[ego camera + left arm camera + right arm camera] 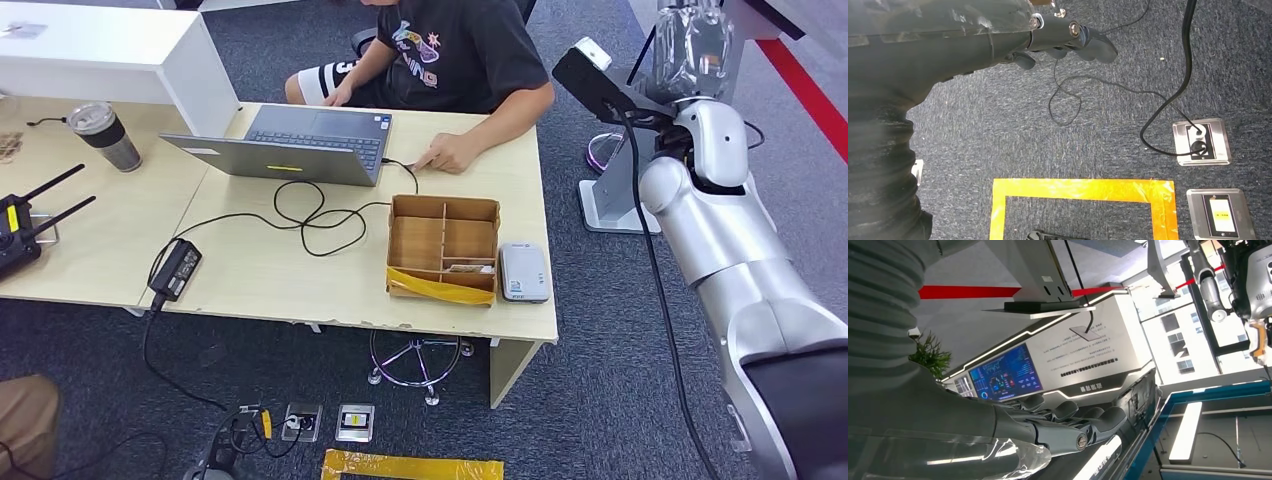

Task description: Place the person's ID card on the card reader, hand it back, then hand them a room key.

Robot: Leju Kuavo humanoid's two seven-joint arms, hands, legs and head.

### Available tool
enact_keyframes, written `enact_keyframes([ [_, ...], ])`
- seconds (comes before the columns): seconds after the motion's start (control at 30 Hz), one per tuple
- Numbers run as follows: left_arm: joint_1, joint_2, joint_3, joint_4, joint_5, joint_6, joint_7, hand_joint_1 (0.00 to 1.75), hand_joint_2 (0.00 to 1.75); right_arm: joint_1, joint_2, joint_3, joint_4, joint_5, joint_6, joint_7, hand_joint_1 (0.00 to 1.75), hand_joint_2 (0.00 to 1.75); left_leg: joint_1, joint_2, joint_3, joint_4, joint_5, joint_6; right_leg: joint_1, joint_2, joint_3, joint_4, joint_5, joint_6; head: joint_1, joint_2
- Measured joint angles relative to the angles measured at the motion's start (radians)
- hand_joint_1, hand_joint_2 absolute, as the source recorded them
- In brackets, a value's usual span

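The white card reader (524,272) lies near the table's front right corner, beside a cardboard divider box (444,203). A small card (470,268) rests in one of the box's front compartments. A person in a dark T-shirt sits at the far side with one hand (450,153) flat on the table behind the box. My right hand (692,40) is raised high at the right, off the table; in the right wrist view my right hand (1068,422) holds nothing, fingers loosely extended. My left hand (1058,42) hangs over the carpet, also holding nothing.
An open laptop (300,145), a looped black cable (310,215) and a power adapter (176,268) occupy the table's middle and left. A tumbler (105,136) and a radio controller (20,235) sit on the adjoining table. Floor sockets (1200,141) and yellow tape (1083,192) lie below.
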Motion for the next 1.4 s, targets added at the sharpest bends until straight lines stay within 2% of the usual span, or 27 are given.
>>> enact_keyframes([
  [0.17, 0.0, 0.0, 0.0, 0.0, 0.003, 0.001, 0.0, 0.0, 1.75, 0.004, 0.0, -0.001, -0.001, -0.012, 0.01, 0.0, 0.0, 1.75, 0.0, 0.0, 0.0, 0.0, 0.0, 0.0, 0.0, 0.0, 0.0, 0.0, 0.0, 0.0, 0.0, 0.0],
  [0.23, 0.005, 0.0, 0.001, 0.0, 0.024, 0.007, -0.008, 0.0, 1.75, 0.066, 0.0, -0.016, -0.03, -0.1, 0.086, 0.021, 0.0, 1.75, 0.004, -0.001, 0.007, -0.001, -0.002, -0.001, 0.004, -0.001, 0.009, -0.003, -0.002, -0.001, 0.0, 0.0],
  [0.3, 0.021, -0.001, 0.003, 0.0, 0.053, 0.016, -0.027, 0.0, 1.75, 0.232, 0.002, -0.048, -0.125, -0.239, 0.222, 0.085, 0.0, 1.75, 0.011, -0.005, 0.025, -0.002, -0.009, -0.004, 0.011, -0.005, 0.033, -0.01, -0.007, -0.005, 0.0, 0.0],
  [0.37, 0.044, -0.001, 0.005, 0.0, 0.068, 0.021, -0.041, 0.0, 1.75, 0.46, -0.002, -0.074, -0.297, -0.327, 0.315, 0.154, 0.0, 1.75, 0.014, -0.012, 0.035, -0.002, -0.014, -0.004, 0.014, -0.013, 0.046, -0.013, -0.012, -0.007, 0.006, 0.0],
  [0.43, 0.061, 0.001, 0.007, 0.001, 0.07, 0.021, -0.045, 0.0, 1.75, 0.617, -0.016, -0.093, -0.522, -0.357, 0.345, 0.183, 0.0, 1.75, 0.009, -0.015, 0.024, -0.001, -0.012, -0.003, 0.009, -0.016, 0.032, -0.008, -0.013, -0.005, 0.009, 0.0],
  [0.47, 0.065, 0.002, 0.007, 0.001, 0.07, 0.021, -0.045, 0.0, 1.75, 0.646, -0.024, -0.107, -0.632, -0.364, 0.349, 0.183, 0.0, 1.75, 0.006, -0.014, 0.017, -0.001, -0.01, -0.003, 0.006, -0.015, 0.024, -0.006, -0.012, -0.004, 0.008, 0.0],
  [0.57, 0.067, 0.004, 0.008, 0.002, 0.069, 0.021, -0.045, 0.0, 1.75, 0.674, -0.044, -0.166, -0.843, -0.374, 0.359, 0.17, 0.0, 1.75, 0.005, -0.011, 0.014, -0.001, -0.008, -0.002, 0.005, -0.011, 0.018, -0.005, -0.011, -0.004, 0.008, 0.0],
  [0.7, 0.068, 0.003, 0.008, 0.002, 0.068, 0.021, -0.045, 0.0, 1.75, 0.74, -0.055, -0.206, -0.961, -0.376, 0.361, 0.162, 0.0, 1.75, 0.004, -0.004, 0.015, -0.001, -0.008, -0.003, 0.004, -0.005, 0.017, -0.004, -0.009, -0.003, 0.008, 0.0],
  [0.8, 0.067, 0.002, 0.008, 0.002, 0.067, 0.021, -0.045, 0.0, 1.75, 0.751, -0.059, -0.237, -1.044, -0.382, 0.355, 0.16, 0.0, 1.75, 0.004, 0.0, 0.015, -0.001, -0.008, -0.003, 0.004, -0.001, 0.016, -0.004, -0.008, -0.004, 0.008, 0.0],
  [1.03, 0.067, 0.0, 0.008, 0.002, 0.065, 0.022, -0.045, 0.0, 1.75, 0.768, -0.06, -0.299, -1.131, -0.447, 0.332, 0.155, 0.0, 1.75, 0.004, 0.0, 0.016, -0.001, -0.008, -0.003, 0.004, 0.0, 0.016, -0.003, -0.007, -0.003, 0.008, 0.0],
  [1.4, 0.065, -0.002, 0.008, 0.002, 0.063, 0.022, -0.045, 0.0, 1.75, 0.739, -0.076, -0.347, -1.154, -0.458, 0.307, 0.144, 0.0, 1.75, 0.004, 0.0, 0.015, -0.001, -0.008, -0.003, 0.004, 0.0, 0.016, -0.003, -0.007, -0.003, 0.008, 0.0],
])
